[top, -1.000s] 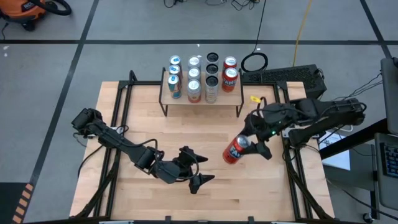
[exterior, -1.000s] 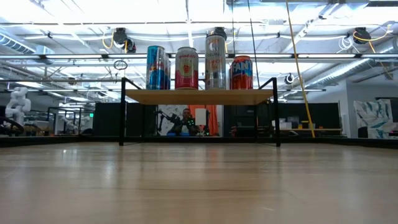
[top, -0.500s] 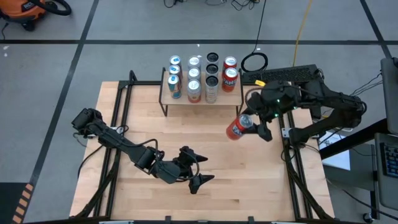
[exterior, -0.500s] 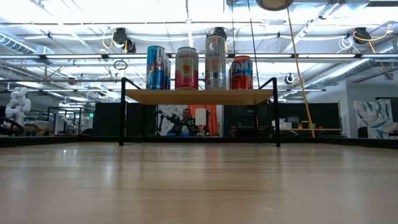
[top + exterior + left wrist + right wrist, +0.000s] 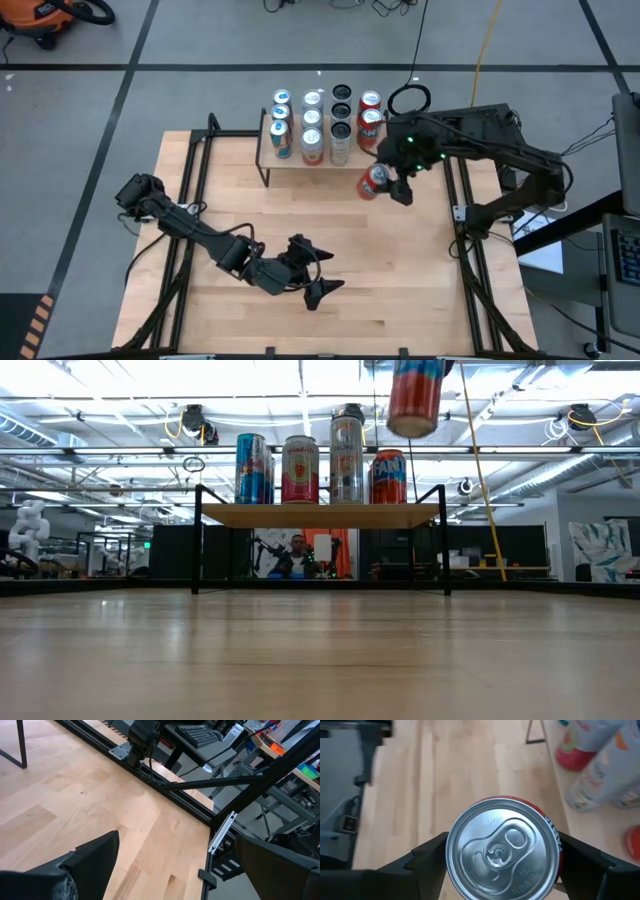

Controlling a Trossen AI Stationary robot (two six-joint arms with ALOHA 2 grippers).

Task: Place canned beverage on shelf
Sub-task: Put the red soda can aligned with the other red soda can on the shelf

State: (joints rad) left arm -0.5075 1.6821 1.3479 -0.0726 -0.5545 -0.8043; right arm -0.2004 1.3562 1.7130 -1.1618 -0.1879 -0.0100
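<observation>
My right gripper (image 5: 386, 181) is shut on a red beverage can (image 5: 372, 184), held in the air just off the shelf's right front corner. In the low view the can (image 5: 415, 396) hangs higher than the shelf top. The shelf (image 5: 322, 158) has a light wood top on thin black legs, stands at the table's far middle and carries several cans (image 5: 300, 468). My left gripper (image 5: 312, 284) hovers open over the near middle of the table, and its wrist view shows bare wood and a black frame rail between its fingers (image 5: 95, 862). My right gripper pinches the can's side wall just below the top rim (image 5: 451, 862) between its two fingers, one on each side. The fingers slant down from the table's right side. The can is lifted clear of table and shelf, top up and slightly tilted.
A black keyboard (image 5: 465, 121) and a coiled cable (image 5: 408, 98) lie beyond the table's far right corner. Black frame rails (image 5: 462, 215) run along the table's sides. Bare wood (image 5: 300, 215) stretches between the shelf and my left arm.
My right gripper has carried the can from the table's right middle toward the far edge and the shelf, turning at the wrist. The can stays held and now shows in the low view above the shelf's right end.
</observation>
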